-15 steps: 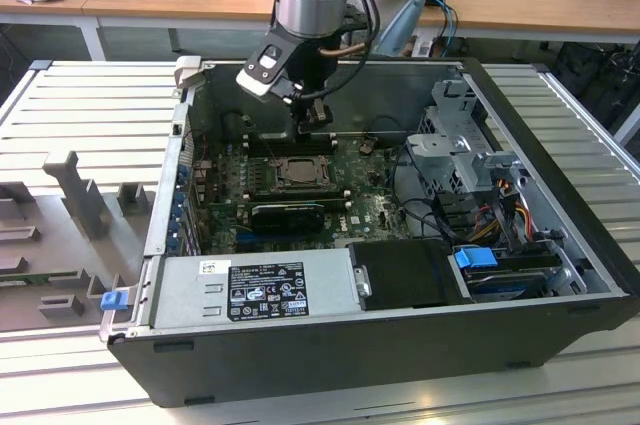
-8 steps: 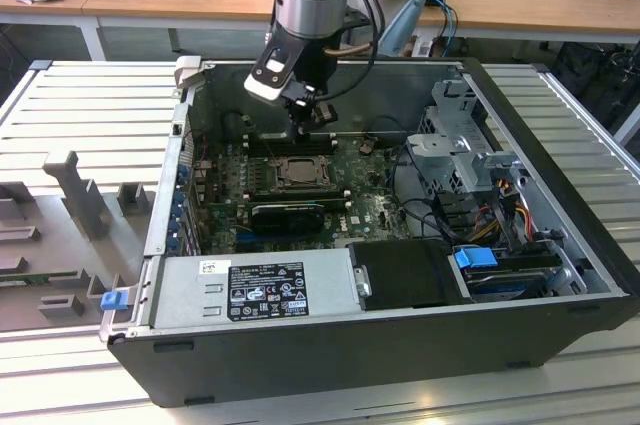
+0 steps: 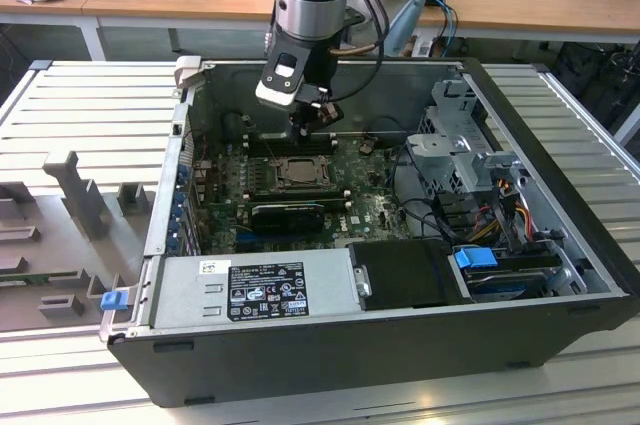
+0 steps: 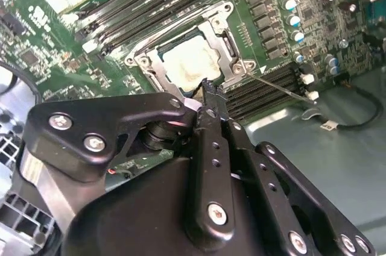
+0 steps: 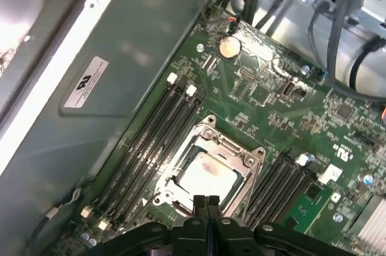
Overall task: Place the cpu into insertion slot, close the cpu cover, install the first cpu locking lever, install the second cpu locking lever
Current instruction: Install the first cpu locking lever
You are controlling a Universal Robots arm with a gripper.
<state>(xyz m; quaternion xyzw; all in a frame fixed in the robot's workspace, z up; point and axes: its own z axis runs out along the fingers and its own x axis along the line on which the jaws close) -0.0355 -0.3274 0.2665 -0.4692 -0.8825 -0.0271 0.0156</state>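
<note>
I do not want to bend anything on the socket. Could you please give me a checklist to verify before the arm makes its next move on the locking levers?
1. The cpu sits in the insertion slot: ok, its silvery top lies inside the frame.
2. The cpu cover is down: ok, it looks flat around the cpu in both wrist views.
3. The thin locking lever is latched: not ok, in the second wrist view it stands out slantwise from the socket corner.
4. The other lever is latched: cannot tell.
5. The gripper is empty: ok, its fingers are shut together with nothing between them, at the socket's edge.
</note>
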